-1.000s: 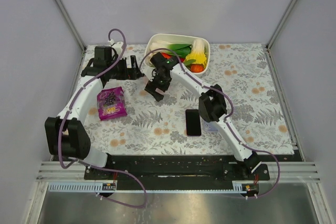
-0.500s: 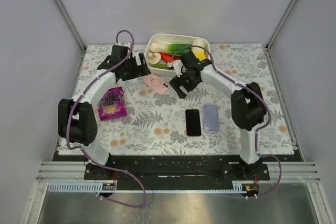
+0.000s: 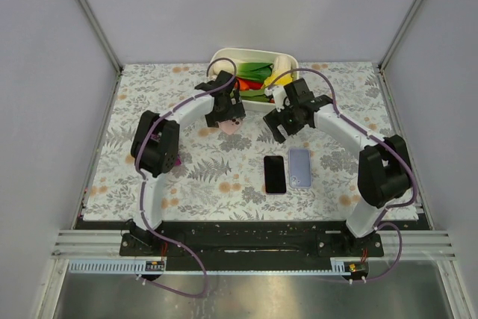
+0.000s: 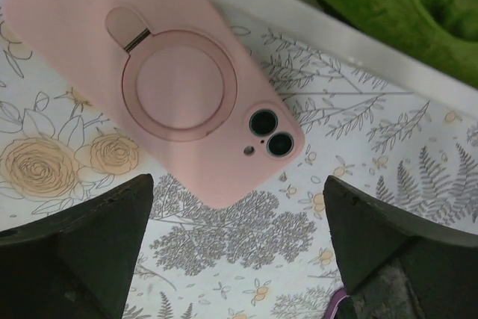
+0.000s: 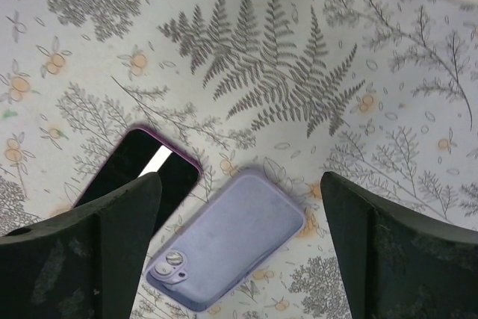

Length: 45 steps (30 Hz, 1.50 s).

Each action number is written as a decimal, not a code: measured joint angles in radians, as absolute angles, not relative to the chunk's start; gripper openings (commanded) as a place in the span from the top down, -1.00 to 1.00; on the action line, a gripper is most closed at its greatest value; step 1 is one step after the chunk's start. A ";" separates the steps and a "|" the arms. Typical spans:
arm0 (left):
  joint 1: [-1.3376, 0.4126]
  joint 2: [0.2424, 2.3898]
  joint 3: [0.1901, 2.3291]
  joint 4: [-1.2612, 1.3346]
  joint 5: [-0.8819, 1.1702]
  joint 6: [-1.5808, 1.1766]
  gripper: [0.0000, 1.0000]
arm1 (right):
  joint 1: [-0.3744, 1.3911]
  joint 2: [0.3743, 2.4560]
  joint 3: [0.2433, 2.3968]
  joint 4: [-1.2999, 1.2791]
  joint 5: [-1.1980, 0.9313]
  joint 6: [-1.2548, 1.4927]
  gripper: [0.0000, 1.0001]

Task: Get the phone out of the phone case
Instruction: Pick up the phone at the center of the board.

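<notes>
A pink phone case (image 4: 160, 84) with a ring stand lies back up on the floral table, camera lenses showing in its cut-out. It lies close beside the white bin. In the top view it (image 3: 231, 127) peeks out under my left gripper (image 3: 225, 113). My left gripper (image 4: 239, 259) is open and hovers above the case's camera corner. A lavender cased phone (image 5: 228, 248) lies back up beside a black-screened phone with a purple rim (image 5: 138, 173). They also show in the top view, the lavender one (image 3: 300, 167) right of the black one (image 3: 275, 174). My right gripper (image 5: 239, 259) is open above them and holds nothing.
A white bin (image 3: 219, 58) of toy vegetables stands at the back middle; its rim (image 4: 336, 31) shows in the left wrist view. A purple snack bag (image 3: 176, 160) lies mostly hidden behind the left arm.
The left arm has swung right and now covers the pink case. The right gripper has moved right, away from the pink case. Both phones at the front have not moved.
</notes>
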State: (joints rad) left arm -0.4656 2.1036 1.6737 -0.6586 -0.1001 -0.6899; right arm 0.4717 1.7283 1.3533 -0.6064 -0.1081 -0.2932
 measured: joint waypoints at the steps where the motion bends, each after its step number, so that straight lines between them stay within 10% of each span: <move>1: -0.470 2.127 1.706 -0.674 -0.108 -0.710 -0.98 | 0.459 1.723 1.340 -0.607 -0.114 -0.290 -0.94; 45: -0.489 2.357 2.016 -0.948 -0.132 -0.929 -0.98 | 0.392 1.644 1.273 -0.626 -0.431 -0.189 -0.90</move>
